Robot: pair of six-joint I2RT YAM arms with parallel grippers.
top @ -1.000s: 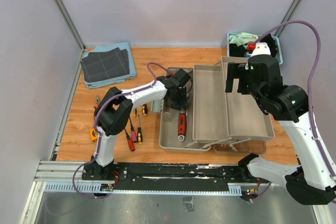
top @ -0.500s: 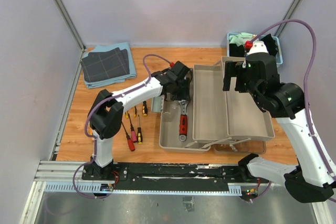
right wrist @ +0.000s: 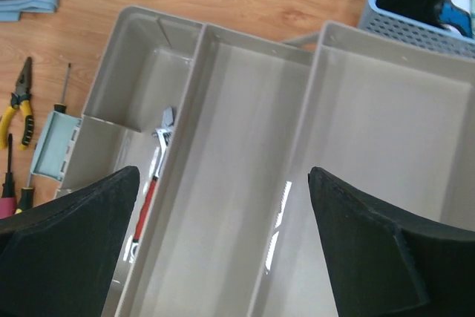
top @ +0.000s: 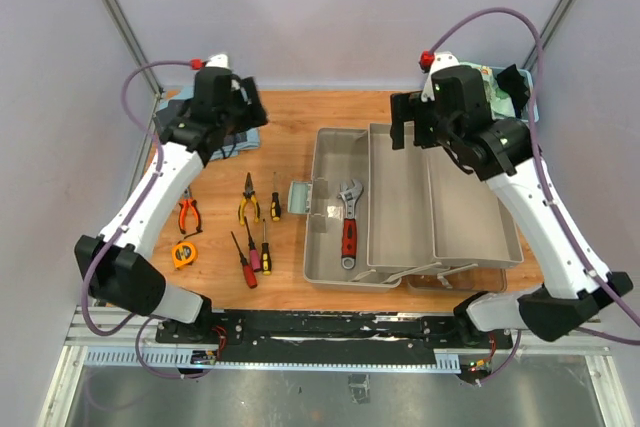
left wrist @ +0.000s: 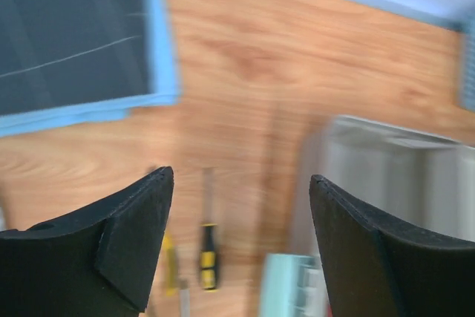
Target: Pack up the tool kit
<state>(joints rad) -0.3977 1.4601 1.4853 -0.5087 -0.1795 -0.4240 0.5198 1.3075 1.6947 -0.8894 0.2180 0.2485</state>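
While the red-handled wrench (top: 347,222) lies in the toolbox (top: 470,222) overhead, the yellow pliers (top: 247,207) wait outside it. Your left gripper (left wrist: 241,177), wrist view, is spread and empty, so straddle one tool squarely. The right gripper (right wrist: 223,174) hangs spread, empty, above the trays.

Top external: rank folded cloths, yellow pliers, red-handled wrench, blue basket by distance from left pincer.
1. folded cloths: under the left pincer, back left.
2. yellow pliers: table, left of toolbox.
3. red-handled wrench: toolbox's left tray.
4. blue basket: back right corner.
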